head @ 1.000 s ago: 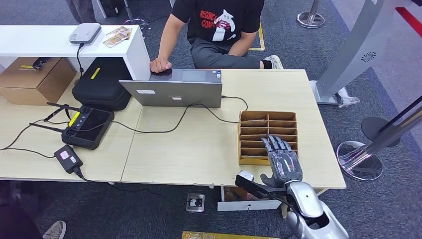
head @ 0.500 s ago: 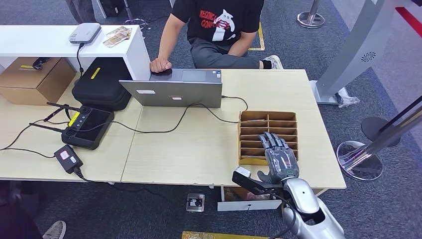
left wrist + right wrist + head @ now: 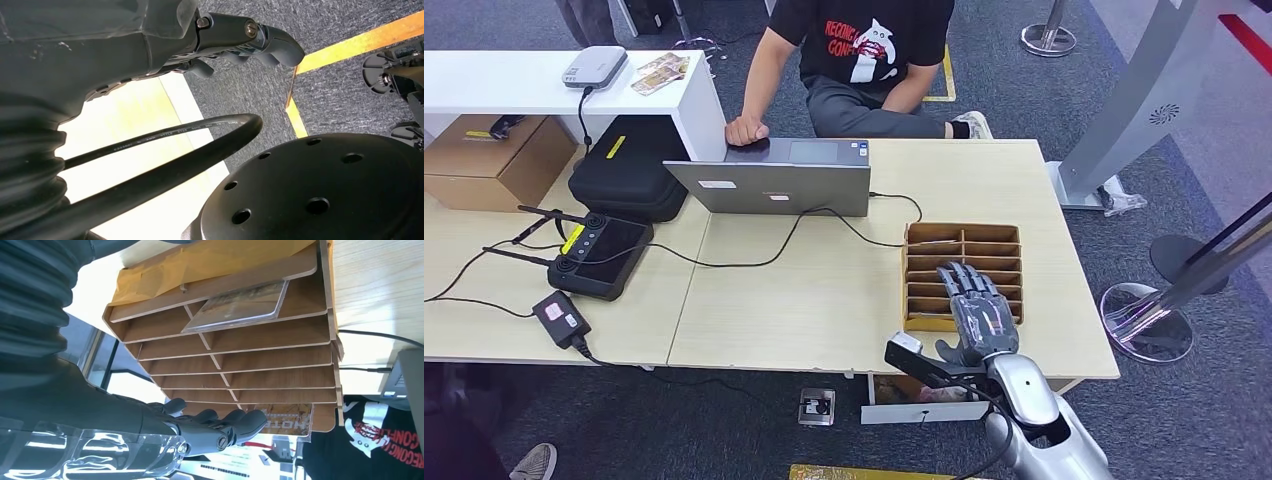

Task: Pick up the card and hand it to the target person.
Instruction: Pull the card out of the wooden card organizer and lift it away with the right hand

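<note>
1. Your right robot hand (image 3: 977, 312) hovers over the near rows of the wooden card organizer (image 3: 963, 237), fingers stretched out flat and apart, holding nothing.
2. In the right wrist view, that robot hand's fingers (image 3: 235, 425) sit just off the organizer's open face, not touching any card.
3. 1 card (image 3: 235, 306) lies in a slot near 1 end of the organizer; another printed card (image 3: 286, 425) sits in a slot at the opposite end.
4. Your left robot hand (image 3: 235, 40) hangs low above grey carpet, fingers curled in with nothing in them.
5. The organizer stands on the desk (image 3: 824, 290), on the robot's right side.
6. Farther across, a laptop (image 3: 774, 180) is open in front of a seated person (image 3: 864, 60) whose hand rests beside it.
7. A black controller (image 3: 602, 255) lies on the left.
</note>
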`<state>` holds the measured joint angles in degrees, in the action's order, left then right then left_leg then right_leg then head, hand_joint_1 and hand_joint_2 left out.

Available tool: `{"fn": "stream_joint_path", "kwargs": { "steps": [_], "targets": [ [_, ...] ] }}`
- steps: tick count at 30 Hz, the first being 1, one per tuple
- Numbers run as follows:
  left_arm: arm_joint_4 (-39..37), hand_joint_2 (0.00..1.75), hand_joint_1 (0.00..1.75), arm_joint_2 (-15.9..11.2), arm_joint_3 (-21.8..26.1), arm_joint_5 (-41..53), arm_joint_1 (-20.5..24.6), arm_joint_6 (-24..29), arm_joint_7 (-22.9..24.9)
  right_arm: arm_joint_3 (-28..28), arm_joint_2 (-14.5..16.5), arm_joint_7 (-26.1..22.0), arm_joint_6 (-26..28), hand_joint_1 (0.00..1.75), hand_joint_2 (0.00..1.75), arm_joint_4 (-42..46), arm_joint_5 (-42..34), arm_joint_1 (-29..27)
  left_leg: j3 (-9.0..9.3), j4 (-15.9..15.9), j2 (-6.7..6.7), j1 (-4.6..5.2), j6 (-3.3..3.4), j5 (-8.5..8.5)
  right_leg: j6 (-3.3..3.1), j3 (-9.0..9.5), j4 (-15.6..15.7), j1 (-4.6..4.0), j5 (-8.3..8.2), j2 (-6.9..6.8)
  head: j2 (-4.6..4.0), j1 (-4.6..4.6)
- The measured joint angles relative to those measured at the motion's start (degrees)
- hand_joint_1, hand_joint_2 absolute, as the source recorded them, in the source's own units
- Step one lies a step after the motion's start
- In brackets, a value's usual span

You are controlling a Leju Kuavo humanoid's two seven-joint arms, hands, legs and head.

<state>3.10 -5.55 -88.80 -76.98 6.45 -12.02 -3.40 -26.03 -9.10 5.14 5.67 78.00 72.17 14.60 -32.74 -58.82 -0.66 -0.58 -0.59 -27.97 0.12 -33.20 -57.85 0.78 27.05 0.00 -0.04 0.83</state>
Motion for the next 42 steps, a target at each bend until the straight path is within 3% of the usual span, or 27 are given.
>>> {"fn": "stream_joint_path", "kwargs": {
  "steps": [18, 21, 30, 38, 42],
  "targets": [
    [0.0, 1.75, 0.0, 0.0, 0.0, -1.2, -0.1, 0.0, 0.0, 0.0, 2.5, -0.7, 0.6, 0.22, 1.75, -2.1, 0.4, 0.8, 0.0, 0.0, 0.0, -0.01, -0.04, 0.02, 0.0, 0.0, 0.0, 0.0, 0.0, 0.0, 0.0, 0.0],
    [0.0, 1.75, 0.0, 0.1, 0.0, -1.4, -0.1, 0.0, 0.0, 0.0, 2.7, -1.0, 0.7, 0.33, 1.75, -2.2, 0.5, 0.9, 0.0, 0.0, 0.0, 0.0, -0.04, 0.03, 0.0, 0.0, 0.0, 0.0, 0.0, 0.0, 0.0, 0.0],
    [0.0, 1.75, 0.0, 0.2, 0.0, -2.4, -0.2, 0.0, -0.1, 0.0, 3.5, -2.1, 1.3, 0.91, 1.75, -3.1, 1.3, 1.6, 0.0, 0.0, -0.01, -0.01, -0.05, 0.03, -0.01, 0.0, 0.0, 0.0, -0.01, 0.0, 0.0, 0.0],
    [0.0, 1.75, 0.0, 0.2, 0.0, -2.6, -0.3, 0.0, -0.2, 0.0, 3.9, -2.4, 1.3, 0.7, 1.75, -3.6, 1.4, 2.1, 0.0, 0.0, -0.01, -0.01, -0.05, 0.04, -0.01, 0.0, 0.0, 0.0, -0.01, 0.0, 0.0, 0.0],
    [0.0, 1.75, 0.0, 0.3, 0.0, -2.6, -0.3, 0.0, -0.2, 0.0, 3.9, -2.4, 1.4, 0.68, 1.75, -3.6, 1.4, 2.2, 0.0, 0.0, -0.01, 0.0, -0.05, 0.04, -0.01, 0.0, 0.0, 0.0, -0.01, 0.0, 0.0, 0.0]
  ]
}}
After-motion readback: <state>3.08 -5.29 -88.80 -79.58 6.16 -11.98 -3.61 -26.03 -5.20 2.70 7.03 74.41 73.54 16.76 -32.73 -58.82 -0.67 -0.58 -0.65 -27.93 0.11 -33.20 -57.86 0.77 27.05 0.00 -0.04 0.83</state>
